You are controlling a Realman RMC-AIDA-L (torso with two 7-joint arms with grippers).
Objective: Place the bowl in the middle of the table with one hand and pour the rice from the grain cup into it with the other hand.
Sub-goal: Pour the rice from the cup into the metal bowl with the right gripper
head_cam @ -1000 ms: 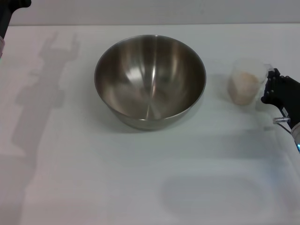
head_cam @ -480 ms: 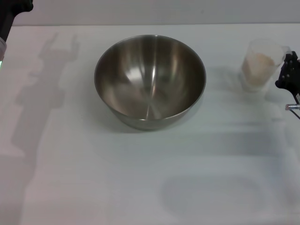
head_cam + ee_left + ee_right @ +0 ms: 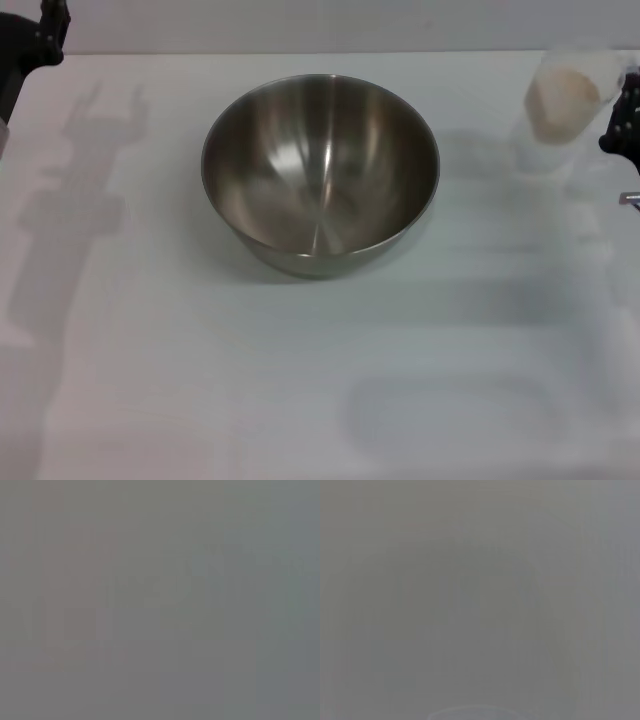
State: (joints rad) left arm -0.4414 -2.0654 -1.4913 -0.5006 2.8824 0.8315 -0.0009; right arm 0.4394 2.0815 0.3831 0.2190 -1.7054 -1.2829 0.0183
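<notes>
One large round stainless-steel bowl (image 3: 320,175) stands on the one white table (image 3: 300,380). One small clear plastic grain cup (image 3: 562,105), holding one pale mass of rice (image 3: 562,98), is held off the table by the black right gripper (image 3: 622,125); one black left gripper (image 3: 30,45) is well apart.

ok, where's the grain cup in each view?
Head view: grain cup at the far right, lifted in the right gripper, right of the bowl.
Left wrist view: not visible.
Right wrist view: nothing can be made out.
Shared landmark: none; the bowl shows only in the head view.

Steel bowl (image 3: 320,175) mid-table (image 3: 300,400), right tool (image 3: 622,125) holding grain cup (image 3: 563,100) of rice (image 3: 560,97) – far right edge
</notes>
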